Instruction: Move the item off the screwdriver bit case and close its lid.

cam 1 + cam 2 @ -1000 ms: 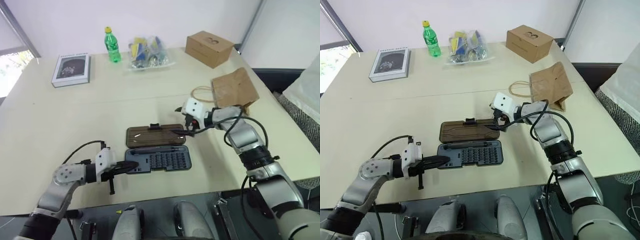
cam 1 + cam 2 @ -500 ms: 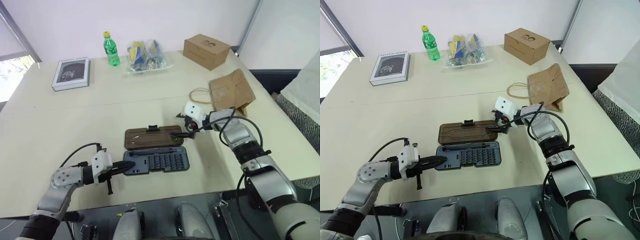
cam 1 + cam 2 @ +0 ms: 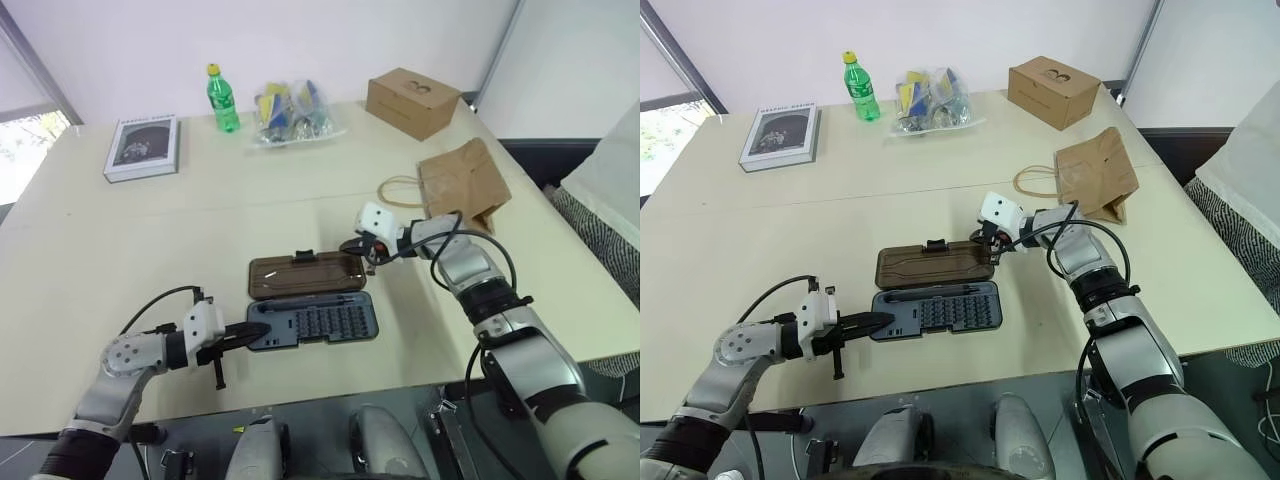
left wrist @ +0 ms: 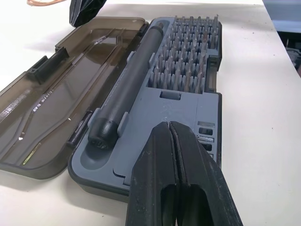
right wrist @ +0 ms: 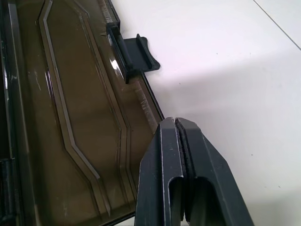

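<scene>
kraft paper bag [image 3: 466, 182]: flat on table [image 3: 120, 240], well right of and apart from case | screwdriver bit case [image 3: 313, 320]: open, tray near front edge | lid [image 3: 305, 274]: laid flat behind tray | right gripper [image 3: 352, 245]: fingers pressed together, empty, at lid's right corner | left gripper [image 3: 254, 330]: fingers pressed together, empty, at tray's left end

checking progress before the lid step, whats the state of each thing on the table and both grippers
screwdriver bit case: open, tray flat on table
lid: folded back flat, not closed
paper bag: off the case, lying flat by the right table edge
left gripper: shut, empty, at the tray's left end
right gripper: shut, empty, at the lid's right end
green bottle: upright, capped
cardboard box: closed
book: closed, flat
</scene>
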You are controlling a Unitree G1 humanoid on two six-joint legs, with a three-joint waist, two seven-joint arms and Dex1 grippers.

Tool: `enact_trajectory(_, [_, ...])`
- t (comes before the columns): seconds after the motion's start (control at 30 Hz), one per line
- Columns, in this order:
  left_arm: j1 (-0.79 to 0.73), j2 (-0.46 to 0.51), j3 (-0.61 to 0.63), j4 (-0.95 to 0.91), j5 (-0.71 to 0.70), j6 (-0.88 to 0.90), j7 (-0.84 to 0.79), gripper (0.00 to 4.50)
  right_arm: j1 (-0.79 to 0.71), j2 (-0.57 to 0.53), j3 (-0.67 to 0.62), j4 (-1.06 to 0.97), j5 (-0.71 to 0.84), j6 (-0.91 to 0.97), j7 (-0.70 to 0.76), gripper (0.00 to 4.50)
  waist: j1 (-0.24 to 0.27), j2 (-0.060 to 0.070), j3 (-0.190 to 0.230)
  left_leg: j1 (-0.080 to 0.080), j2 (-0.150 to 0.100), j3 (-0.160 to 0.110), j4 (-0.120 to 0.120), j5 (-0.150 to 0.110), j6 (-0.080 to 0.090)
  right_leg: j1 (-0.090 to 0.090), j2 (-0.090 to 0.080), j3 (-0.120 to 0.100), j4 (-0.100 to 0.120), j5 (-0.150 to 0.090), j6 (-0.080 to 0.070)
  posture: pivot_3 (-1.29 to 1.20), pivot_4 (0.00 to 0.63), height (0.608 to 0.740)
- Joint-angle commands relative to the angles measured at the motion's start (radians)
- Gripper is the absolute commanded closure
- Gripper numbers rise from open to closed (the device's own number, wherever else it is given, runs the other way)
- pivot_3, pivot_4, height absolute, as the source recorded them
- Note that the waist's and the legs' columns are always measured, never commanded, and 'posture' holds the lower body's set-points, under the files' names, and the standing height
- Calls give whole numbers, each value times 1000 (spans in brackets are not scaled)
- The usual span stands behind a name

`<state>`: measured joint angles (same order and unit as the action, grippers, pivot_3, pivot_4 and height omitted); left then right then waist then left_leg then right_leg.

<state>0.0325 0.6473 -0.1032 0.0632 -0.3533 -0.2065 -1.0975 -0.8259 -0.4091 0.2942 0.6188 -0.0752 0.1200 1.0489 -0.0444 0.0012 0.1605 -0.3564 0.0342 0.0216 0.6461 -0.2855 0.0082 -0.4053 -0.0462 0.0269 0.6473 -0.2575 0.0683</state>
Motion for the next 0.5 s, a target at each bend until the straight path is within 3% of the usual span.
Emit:
enact_trajectory(0.03, [36, 6, -44, 97, 86, 47, 3, 4500, 13, -8, 17, -44, -4, -2, 39, 4461, 0, 0, 0, 0, 0, 0, 0, 0, 0, 0, 0, 0, 0, 0, 0, 0, 150, 740])
enact_trajectory(0.37, [33, 2, -45, 101, 88, 45, 1, 4500, 18, -10, 17, -59, -13, -7, 38, 4461, 0, 0, 0, -1, 1, 0, -1, 0, 0, -1, -1, 0, 0, -1, -1, 0, 150, 740])
enact_trajectory(0.47, [33, 2, -45, 102, 89, 43, 1, 4500, 16, -7, 21, -43, -30, -25, 21, 3666, 0, 0, 0, -1, 1, -1, -1, 0, 0, -1, -1, 0, 0, -1, -1, 0, 150, 740])
enact_trajectory(0.5, [33, 2, -45, 102, 89, 43, 1, 4500, 16, -7, 22, -42, -33, -28, 21, 3199, 0, 0, 0, -1, 1, -1, -1, 0, 0, -1, -1, 0, 0, -1, -2, 0, 150, 740])
